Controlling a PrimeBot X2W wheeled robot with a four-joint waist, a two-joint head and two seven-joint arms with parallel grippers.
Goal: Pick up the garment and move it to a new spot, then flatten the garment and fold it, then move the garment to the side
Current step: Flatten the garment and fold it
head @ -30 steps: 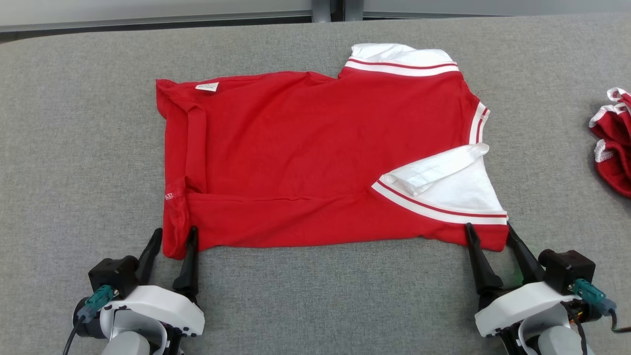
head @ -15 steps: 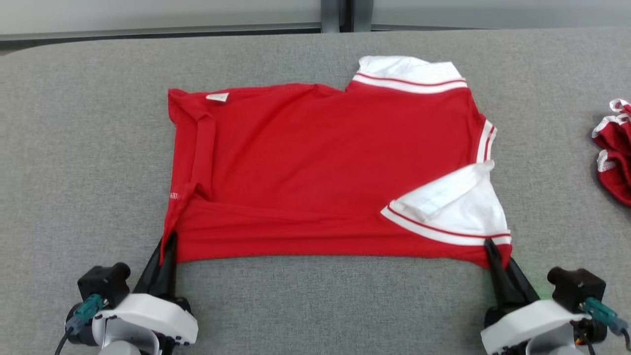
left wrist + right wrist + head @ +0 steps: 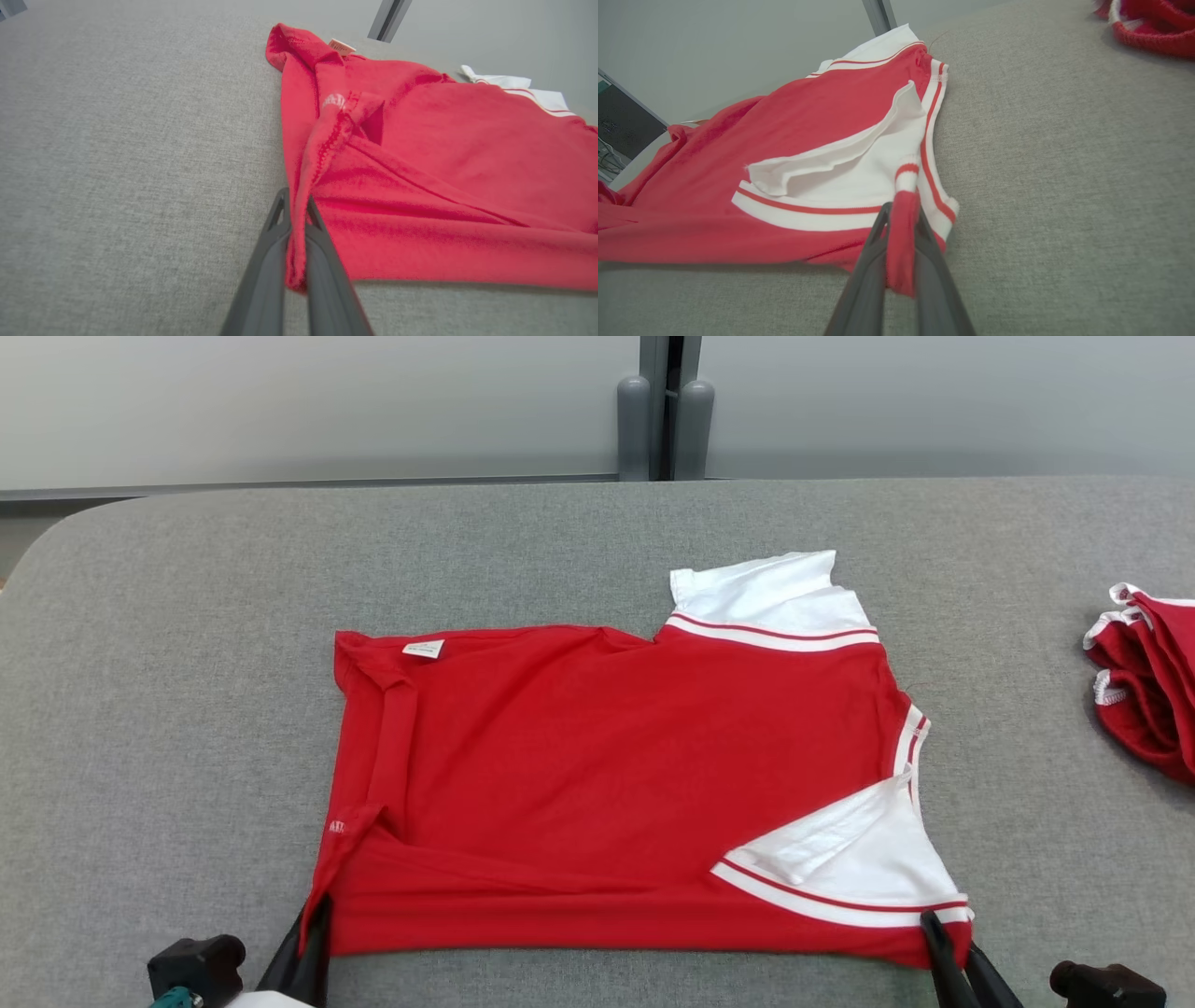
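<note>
Head view showed the red shirt [image 3: 607,775] lying near the worktop's [image 3: 168,709] front edge, with the left gripper [image 3: 316,919] and right gripper [image 3: 932,929] each clenched on 1 near corner. Folding seemed in hand; next, both corners probably needed releasing.

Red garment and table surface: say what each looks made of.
Red garment: soft matte knit, likely cotton or a blend; it creases and shows stitched hems. Table surface: grey woven cloth cover, matte, with a visible flecked weave.
</note>
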